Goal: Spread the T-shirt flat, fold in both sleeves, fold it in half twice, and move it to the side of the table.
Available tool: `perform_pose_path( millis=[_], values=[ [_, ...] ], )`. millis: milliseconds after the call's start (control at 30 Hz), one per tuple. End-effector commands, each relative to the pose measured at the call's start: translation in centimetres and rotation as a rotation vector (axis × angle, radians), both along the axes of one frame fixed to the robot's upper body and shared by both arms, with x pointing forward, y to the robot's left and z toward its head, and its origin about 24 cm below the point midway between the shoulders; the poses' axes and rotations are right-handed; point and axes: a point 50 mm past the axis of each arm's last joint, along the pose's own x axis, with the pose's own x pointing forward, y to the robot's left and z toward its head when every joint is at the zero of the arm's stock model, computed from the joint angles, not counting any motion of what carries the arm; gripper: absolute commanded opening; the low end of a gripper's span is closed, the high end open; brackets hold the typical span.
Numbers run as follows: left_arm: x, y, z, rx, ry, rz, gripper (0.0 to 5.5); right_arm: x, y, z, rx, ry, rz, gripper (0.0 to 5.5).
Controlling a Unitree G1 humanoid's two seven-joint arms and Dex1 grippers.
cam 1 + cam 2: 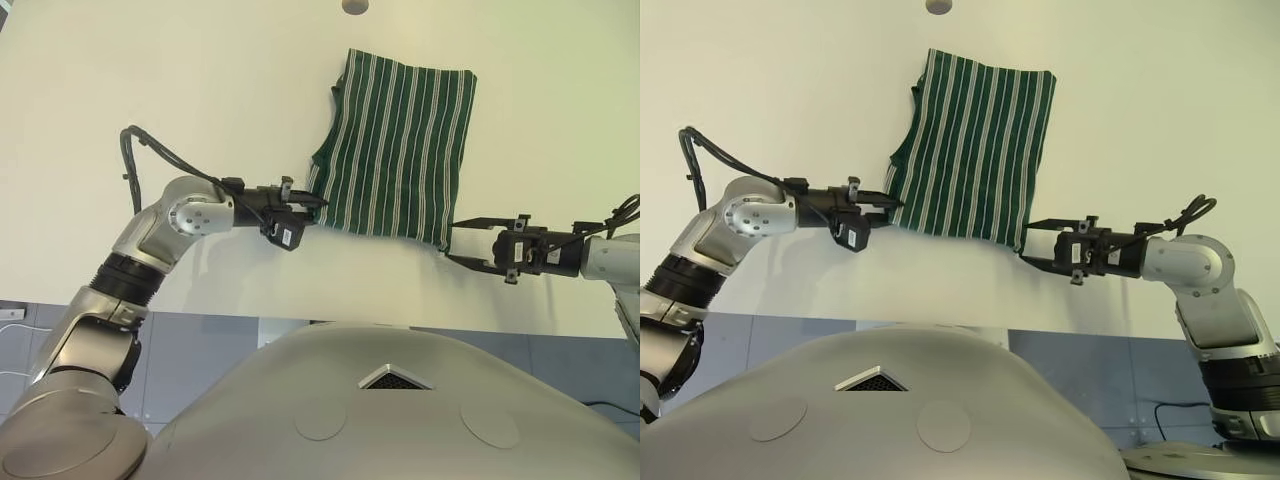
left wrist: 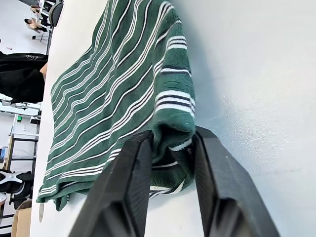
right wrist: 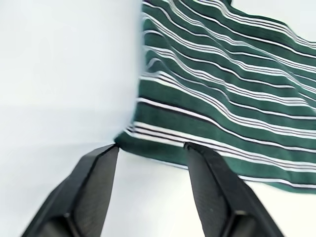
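On a white desk (image 1: 150, 80), a partly folded green-striped T-shirt (image 1: 400, 140) is lying toward 12 o'clock, the left gripper (image 1: 315, 203) pinching its 7 o'clock corner and the right gripper (image 1: 451, 240) sitting spread open at its 5 o'clock corner, likely readying another fold.

the left arm (image 1: 180, 225) and right arm (image 1: 1200, 270) wore smooth silver-grey shells with black ribbed collars at the joints. a black cable (image 1: 150, 150) looped off the left one. the left gripper (image 1: 318, 203) and right gripper (image 1: 450, 240) were matte black, with flat wedge-shaped fingers (image 2: 126, 197).
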Motion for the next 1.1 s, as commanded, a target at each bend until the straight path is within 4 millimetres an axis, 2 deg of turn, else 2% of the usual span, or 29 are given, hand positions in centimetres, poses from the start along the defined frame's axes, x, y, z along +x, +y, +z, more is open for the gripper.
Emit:
perform_pose_path(
  millis=[33,100,133,267,400,467,533,600,667,700,767,800,833,900,967,1033,1067,1100],
  values=[
    [-0.5,0.9,-2.5,0.147,0.1,0.0,0.51,0.3,0.7,-1.8,-0.05,-0.023,0.033,2.47],
    [-0.3,1.0,-2.5,0.149,0.109,-0.001,0.16,0.3,0.6,-2.7,-0.084,-0.011,0.021,2.47],
    [-0.3,1.2,-2.5,0.151,0.117,0.001,0.06,0.2,0.5,-3.0,-0.095,-0.004,0.012,2.26],
    [0.0,1.4,-2.6,0.156,0.127,0.013,0.02,0.7,0.1,-2.9,-0.103,0.01,-0.012,1.52],
    [1.2,0.9,-2.1,0.124,0.156,0.052,0.01,0.7,0.6,-3.2,-0.11,0.096,0.012,0.79],
    [1.4,0.5,-0.1,0.043,0.247,0.073,0.0,1.2,0.9,-2.7,-0.101,0.136,0.003,0.47],
    [0.6,1.2,2.6,-0.004,0.373,0.076,0.0,0.9,1.4,-0.3,-0.022,0.242,0.03,0.13],
    [-1.3,2.8,6.1,0.007,0.568,0.045,0.0,-0.8,1.4,2.5,0.036,0.403,0.129,0.1],
    [-2.2,3.2,9.1,0.015,0.718,0.011,0.0,-1.2,1.6,4.7,0.087,0.494,0.185,0.09],
    [-1.1,3.0,9.7,-0.003,0.727,0.041,0.0,0.0,1.5,5.6,0.118,0.48,0.168,0.09],
    [2.9,2.5,10.0,-0.079,0.727,0.153,0.0,3.2,0.8,6.6,0.17,0.438,0.085,0.09],
    [5.8,1.9,9.7,-0.14,0.712,0.229,0.0,5.4,-0.2,6.8,0.191,0.426,0.008,0.09],
    [7.6,1.3,9.5,-0.172,0.71,0.272,0.0,6.7,-0.9,6.8,0.205,0.426,-0.039,0.09],
    [10.6,0.9,7.7,-0.18,0.689,0.381,0.0,10.5,-1.9,6.1,0.238,0.405,-0.175,0.09],
    [12.0,0.7,6.0,-0.164,0.681,0.446,0.0,12.7,-1.9,4.8,0.21,0.392,-0.261,0.09],
    [12.9,0.0,4.7,-0.155,0.678,0.493,0.0,13.2,-2.0,3.4,0.182,0.392,-0.313,0.09],
    [13.2,-0.4,4.2,-0.162,0.684,0.515,0.0,13.5,-1.9,2.8,0.182,0.365,-0.35,0.47],
    [13.5,-0.6,3.7,-0.175,0.685,0.543,0.36,14.1,-1.8,2.6,0.197,0.323,-0.397,0.67]
  ],
)
